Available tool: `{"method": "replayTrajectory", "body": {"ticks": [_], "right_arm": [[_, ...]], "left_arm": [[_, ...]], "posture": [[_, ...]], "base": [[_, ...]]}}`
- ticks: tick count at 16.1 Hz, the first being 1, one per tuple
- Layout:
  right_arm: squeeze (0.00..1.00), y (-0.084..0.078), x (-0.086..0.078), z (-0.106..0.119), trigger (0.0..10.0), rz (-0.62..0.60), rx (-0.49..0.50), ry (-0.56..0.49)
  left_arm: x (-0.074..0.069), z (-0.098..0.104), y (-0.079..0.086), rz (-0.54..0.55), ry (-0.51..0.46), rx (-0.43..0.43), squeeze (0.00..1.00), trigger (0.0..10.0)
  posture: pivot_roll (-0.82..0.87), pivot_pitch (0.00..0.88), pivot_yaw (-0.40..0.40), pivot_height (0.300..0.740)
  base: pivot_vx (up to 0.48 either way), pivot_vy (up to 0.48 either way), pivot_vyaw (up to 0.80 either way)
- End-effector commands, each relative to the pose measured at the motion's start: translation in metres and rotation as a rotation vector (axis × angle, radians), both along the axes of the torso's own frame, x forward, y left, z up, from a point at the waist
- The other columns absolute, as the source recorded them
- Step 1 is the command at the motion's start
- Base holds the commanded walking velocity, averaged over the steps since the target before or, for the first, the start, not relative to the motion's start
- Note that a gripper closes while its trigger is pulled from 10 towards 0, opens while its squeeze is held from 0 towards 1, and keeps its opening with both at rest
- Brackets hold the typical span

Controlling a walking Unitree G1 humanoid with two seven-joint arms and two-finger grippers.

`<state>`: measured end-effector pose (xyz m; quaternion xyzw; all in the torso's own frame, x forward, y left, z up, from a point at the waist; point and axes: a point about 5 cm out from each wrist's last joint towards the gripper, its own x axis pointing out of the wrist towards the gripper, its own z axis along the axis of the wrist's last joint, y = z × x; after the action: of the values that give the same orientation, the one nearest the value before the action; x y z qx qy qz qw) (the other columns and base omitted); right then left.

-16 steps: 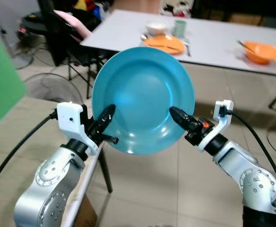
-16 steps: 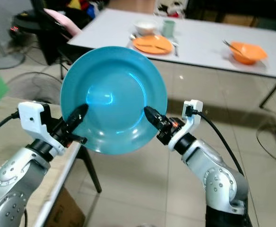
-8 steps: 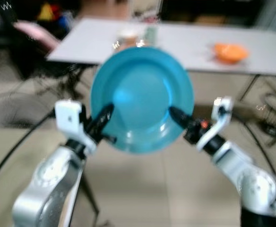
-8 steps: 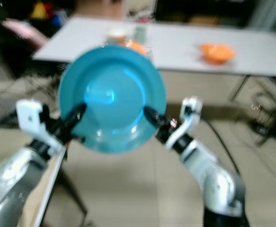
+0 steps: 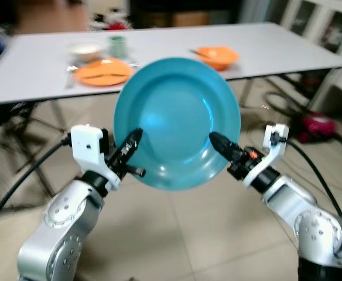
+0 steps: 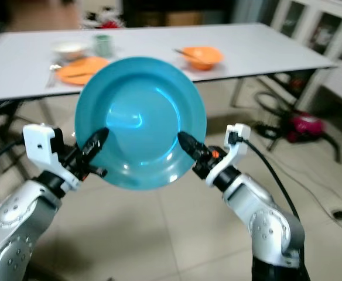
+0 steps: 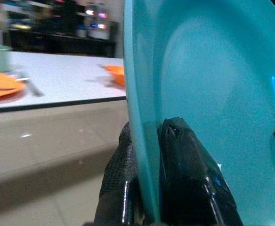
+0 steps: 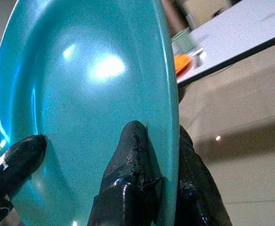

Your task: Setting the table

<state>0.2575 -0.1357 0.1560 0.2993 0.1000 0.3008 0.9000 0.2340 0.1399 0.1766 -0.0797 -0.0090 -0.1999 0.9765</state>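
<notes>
We carry the round, glossy teal plate (image 5: 177, 120) upright in the air, well short of the long white desk (image 5: 36, 70). Our left hand (image 5: 131, 151) pinches its rim on one side, our right hand (image 5: 221, 144) on the other. The desk already holds a flat orange plate (image 5: 102, 71), an orange bowl (image 5: 216, 56), a white bowl (image 5: 86, 49) and a pale green cup (image 5: 117, 45). Walking over and laying our plate down remains.

I see a long white table (image 5: 36, 67) ahead | on it: orange plate (image 5: 102, 71), white bowl (image 5: 86, 49) and green cup (image 5: 117, 45) just behind it | orange bowl (image 5: 216, 57) well apart | tiled floor (image 5: 177, 234) below
</notes>
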Motion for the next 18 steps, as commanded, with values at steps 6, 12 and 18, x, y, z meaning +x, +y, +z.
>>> {"method": "replayTrajectory", "body": {"ticks": [6, 12, 18], "right_arm": [[0.0, 0.019, 0.004, 0.004, 10.0, 0.024, -0.101, -0.006], [0.0, 0.019, 0.006, 0.005, 10.0, 0.021, -0.105, -0.011], [0.0, 0.019, 0.009, 0.004, 10.0, 0.014, -0.108, -0.01]], "left_arm": [[0.006, 0.0, -0.001, 0.092, -0.025, 0.138, 0.0, 10.0], [0.007, 0.0, -0.002, 0.093, -0.025, 0.137, 0.0, 10.0], [0.008, 0.001, 0.0, 0.098, -0.028, 0.136, 0.0, 10.0]], "posture": [[-0.09, 0.0, 0.022, 0.74], [-0.09, 0.0, 0.022, 0.74], [-0.09, 0.0, 0.023, 0.74]], "base": [[0.303, 0.0, -0.33], [0.342, 0.0, 0.0], [0.382, 0.0, 0.0]]}}
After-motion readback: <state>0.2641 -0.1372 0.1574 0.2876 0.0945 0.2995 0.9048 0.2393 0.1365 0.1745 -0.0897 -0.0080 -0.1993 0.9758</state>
